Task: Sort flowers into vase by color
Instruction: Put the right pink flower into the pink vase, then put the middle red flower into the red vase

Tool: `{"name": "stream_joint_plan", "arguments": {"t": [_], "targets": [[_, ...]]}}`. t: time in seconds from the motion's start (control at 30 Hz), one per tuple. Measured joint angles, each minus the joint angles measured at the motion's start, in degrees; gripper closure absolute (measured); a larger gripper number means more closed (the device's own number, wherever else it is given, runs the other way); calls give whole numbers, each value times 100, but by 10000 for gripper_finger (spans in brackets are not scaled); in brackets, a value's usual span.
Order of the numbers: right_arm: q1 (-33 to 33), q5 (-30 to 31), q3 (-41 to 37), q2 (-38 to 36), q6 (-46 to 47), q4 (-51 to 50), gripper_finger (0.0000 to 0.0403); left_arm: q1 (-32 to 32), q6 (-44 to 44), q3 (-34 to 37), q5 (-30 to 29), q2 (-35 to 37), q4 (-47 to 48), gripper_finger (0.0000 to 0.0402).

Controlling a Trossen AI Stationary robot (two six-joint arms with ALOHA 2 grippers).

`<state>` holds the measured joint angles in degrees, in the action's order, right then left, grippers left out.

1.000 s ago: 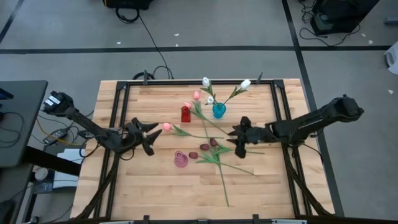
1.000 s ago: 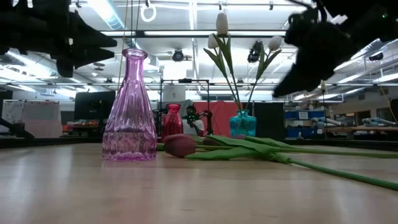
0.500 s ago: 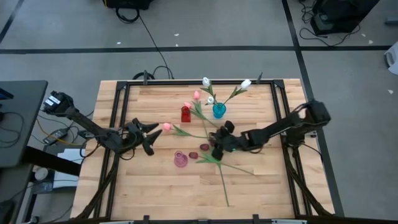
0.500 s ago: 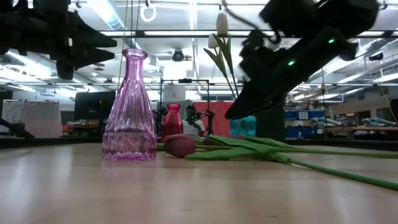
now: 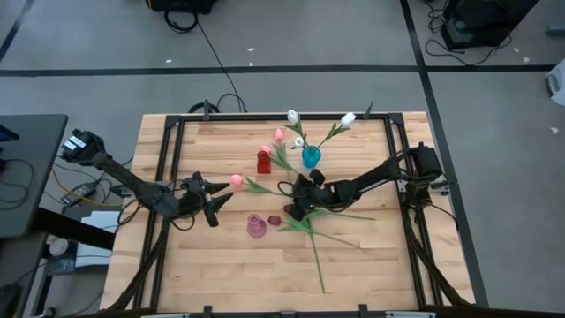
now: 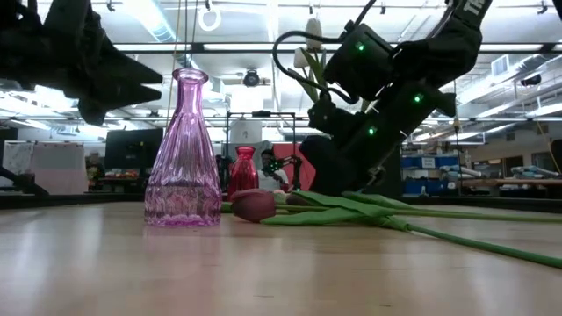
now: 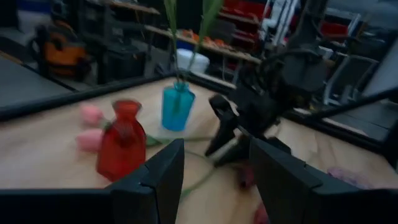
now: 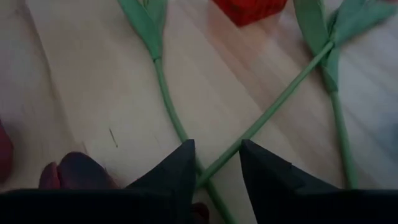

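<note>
Maroon tulips [image 5: 300, 205] lay loose mid-surface, thin green stems crossing, long axes running toward surface's front edge. Right claw [image 8: 214, 163] low directly over crossed stems, fingers parted, holding nothing. Left claw [image 7: 214, 180] farther off, open, empty. Ribbed pink glass vase [image 5: 256, 226] nearby.

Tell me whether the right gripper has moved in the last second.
Yes. The right gripper has moved a short way left and down, to low over the maroon tulips.
</note>
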<state>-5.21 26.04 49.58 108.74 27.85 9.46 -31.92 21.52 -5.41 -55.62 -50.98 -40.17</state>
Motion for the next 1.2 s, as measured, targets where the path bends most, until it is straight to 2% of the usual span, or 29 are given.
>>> {"name": "stream_joint_plan", "arguments": {"t": [0.13,0.27,0.33,0.47,0.63,0.83,1.03,1.2], "targets": [[15,4,0,-34,174,-56,312,0,299,0,252,0,241,213],[15,-44,0,-43,177,-90,379,0,322,1,290,0,291,213],[15,-25,0,-52,171,-94,393,4,298,0,291,0,288,213],[42,-22,-7,-268,216,-234,381,4,295,2,293,2,276,213],[14,-24,-9,-794,92,-498,395,4,321,0,345,0,183,213],[-85,60,-7,-1174,44,-822,390,6,261,0,283,-39,41,213],[9,-764,-10,-849,-7,-931,367,7,273,0,283,-39,-19,213],[1,-2018,-9,-1252,-213,-2221,343,4,266,-2,563,-39,20,213]]}}
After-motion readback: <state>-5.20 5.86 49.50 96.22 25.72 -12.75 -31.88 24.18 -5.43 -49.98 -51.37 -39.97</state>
